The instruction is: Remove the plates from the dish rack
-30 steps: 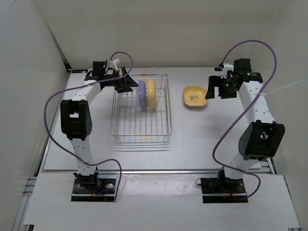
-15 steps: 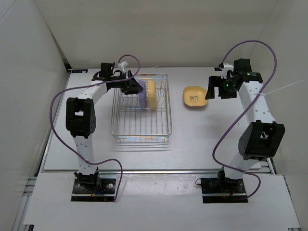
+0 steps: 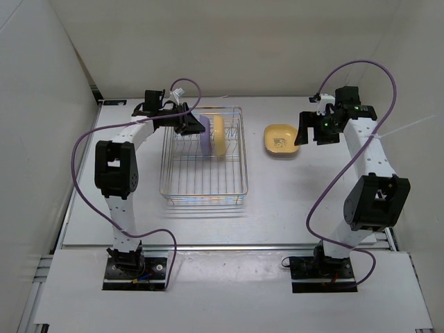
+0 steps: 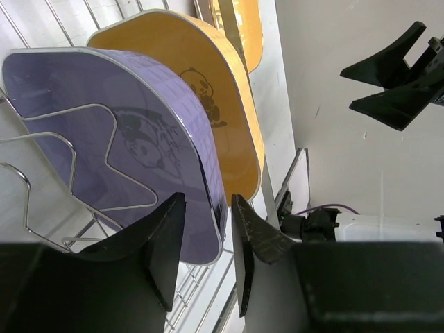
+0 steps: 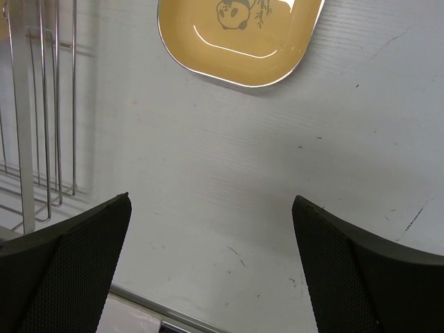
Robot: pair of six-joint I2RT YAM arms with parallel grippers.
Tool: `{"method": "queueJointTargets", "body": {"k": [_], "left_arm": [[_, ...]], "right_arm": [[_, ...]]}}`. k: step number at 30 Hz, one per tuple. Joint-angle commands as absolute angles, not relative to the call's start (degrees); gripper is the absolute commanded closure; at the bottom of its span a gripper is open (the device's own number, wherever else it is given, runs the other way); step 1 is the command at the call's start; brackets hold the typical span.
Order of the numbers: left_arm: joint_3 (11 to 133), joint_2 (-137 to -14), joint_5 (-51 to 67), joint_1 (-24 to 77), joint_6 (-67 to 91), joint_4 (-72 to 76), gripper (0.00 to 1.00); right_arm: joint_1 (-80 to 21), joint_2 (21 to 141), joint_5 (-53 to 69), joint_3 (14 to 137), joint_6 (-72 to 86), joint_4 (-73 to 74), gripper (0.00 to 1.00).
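Observation:
The silver wire dish rack (image 3: 205,189) holds two plates on edge, a purple one (image 3: 205,135) and a yellow one (image 3: 219,134) just to its right. My left gripper (image 3: 190,125) reaches in from the rack's left side. In the left wrist view its jaws (image 4: 208,198) straddle the purple plate's (image 4: 104,125) rim, with a thin gap still showing beside one finger (image 4: 253,239). The yellow plate (image 4: 201,90) stands right behind it. Another yellow plate (image 3: 281,139) lies flat on the table to the right of the rack. My right gripper (image 3: 306,132) hovers wide open beside that plate (image 5: 239,35), holding nothing.
Upright divider wires (image 4: 69,166) cross in front of the purple plate. The rack's right side wires (image 5: 41,104) appear at the left of the right wrist view. White walls enclose the table on the left, back and right.
My left gripper slid right into the rack, and its jaws narrowed around the purple plate's rim. The right arm has barely moved.

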State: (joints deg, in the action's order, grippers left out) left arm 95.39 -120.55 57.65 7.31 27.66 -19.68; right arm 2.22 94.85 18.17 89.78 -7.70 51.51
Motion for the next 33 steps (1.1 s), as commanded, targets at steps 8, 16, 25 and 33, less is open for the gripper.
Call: {"method": "queueJointTargets", "body": {"k": [8, 16, 25, 33], "left_arm": [[95.7, -115.9, 59.2, 7.9, 27.4, -18.8, 0.76], [95.7, -115.9, 60.5, 7.9, 30.8, -17.1, 0.89], [95.7, -114.7, 62.6, 7.9, 33.9, -15.4, 0.89], [93.5, -111.4, 65.0, 7.4, 37.8, -12.3, 0.89]], "right_arm": [[1.9, 92.7, 19.2, 89.8, -7.8, 51.4, 0.0], [1.9, 92.2, 20.3, 89.3, -7.8, 51.4, 0.01], [1.9, 91.7, 20.3, 88.8, -8.3, 51.4, 0.01], [1.9, 91.7, 20.3, 88.8, -8.3, 51.4, 0.01]]}}
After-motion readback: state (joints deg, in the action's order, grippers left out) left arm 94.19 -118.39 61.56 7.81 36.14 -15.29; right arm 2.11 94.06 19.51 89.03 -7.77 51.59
